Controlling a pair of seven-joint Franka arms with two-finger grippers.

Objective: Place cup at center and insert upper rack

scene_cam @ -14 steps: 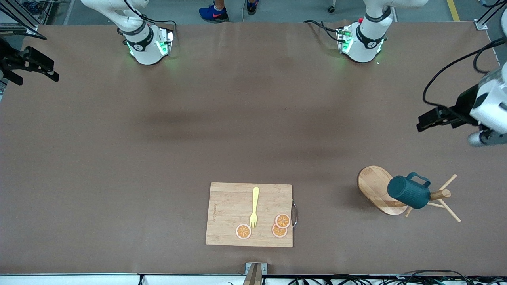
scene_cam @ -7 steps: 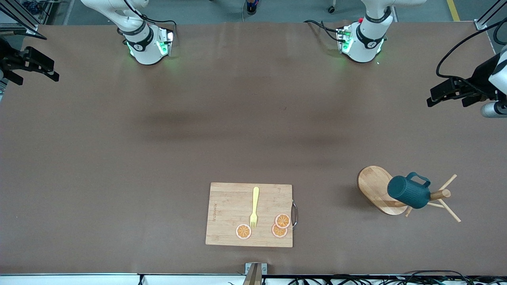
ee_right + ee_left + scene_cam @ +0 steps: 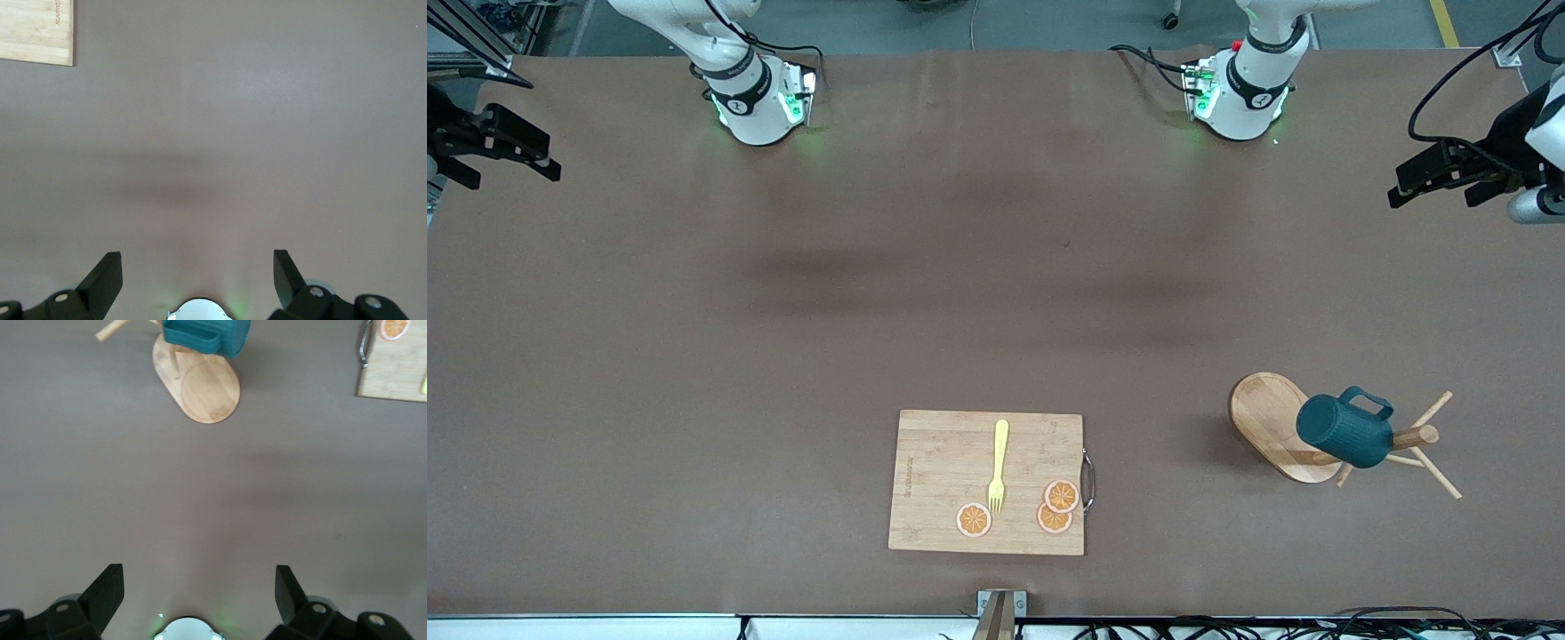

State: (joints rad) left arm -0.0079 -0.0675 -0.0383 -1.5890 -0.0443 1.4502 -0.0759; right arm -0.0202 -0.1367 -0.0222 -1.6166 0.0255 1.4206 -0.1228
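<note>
A cup (image 3: 1344,432) is hung on a mug rack (image 3: 1276,425) toward the left arm's end of the table (image 3: 960,267). A fork (image 3: 998,464) and three fruit slices (image 3: 1055,507) are laid on a cutting board (image 3: 943,462) near the front camera.

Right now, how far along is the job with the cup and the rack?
The teal cup hangs on the wooden peg rack toward the left arm's end of the table, not at the center. Nothing is in hand: the left gripper and right gripper are open, up at the table's ends. This fits either stage, and no dishwasher-style upper rack shows.
</note>
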